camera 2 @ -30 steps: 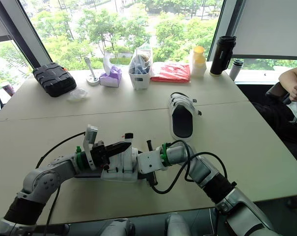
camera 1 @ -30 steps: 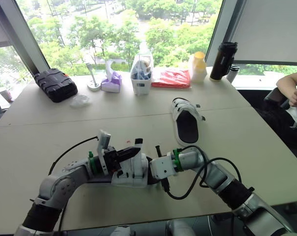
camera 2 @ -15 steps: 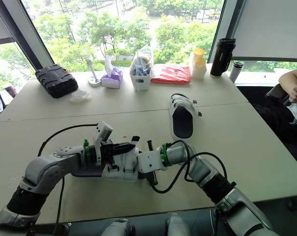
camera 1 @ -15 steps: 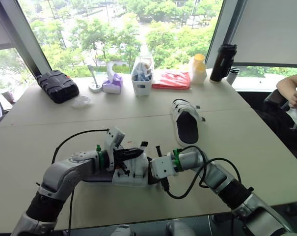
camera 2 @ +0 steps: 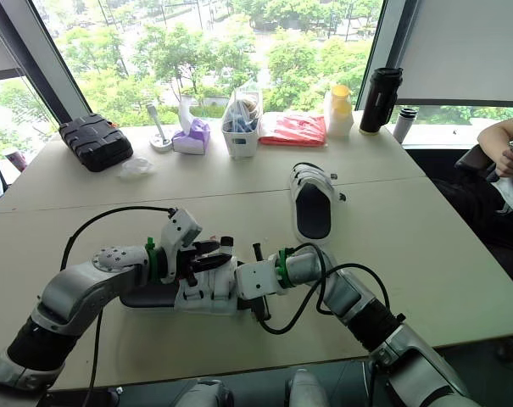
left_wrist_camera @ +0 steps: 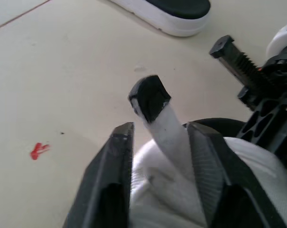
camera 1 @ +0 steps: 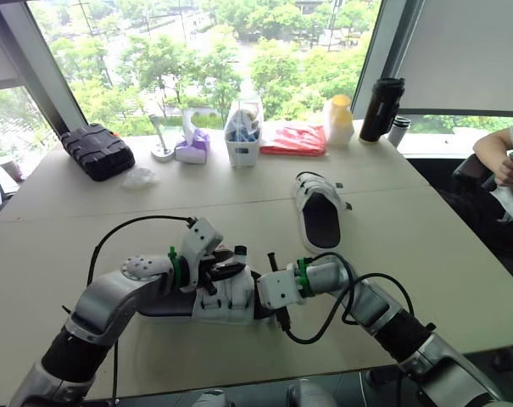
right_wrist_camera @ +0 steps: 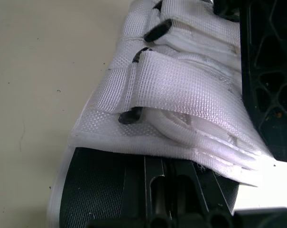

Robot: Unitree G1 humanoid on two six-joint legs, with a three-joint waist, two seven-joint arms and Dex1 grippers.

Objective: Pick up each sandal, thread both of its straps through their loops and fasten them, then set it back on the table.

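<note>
Left wrist view: the strap (left_wrist_camera: 152,97) stands between the parted fingers of the left gripper (left_wrist_camera: 160,129)
It rises from the near sandal (camera 1: 226,298), which lies left to right on the near side of the table (camera 1: 392,212); the right gripper (camera 1: 277,288) is at its right end, whether it grips I cannot tell. One second ago the left gripper lay flat over the sandal; now it is rolled astride the strap

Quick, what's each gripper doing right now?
Left gripper: open, a strap of the near sandal between its fingers.
Right gripper: at the near sandal; closed.
</note>
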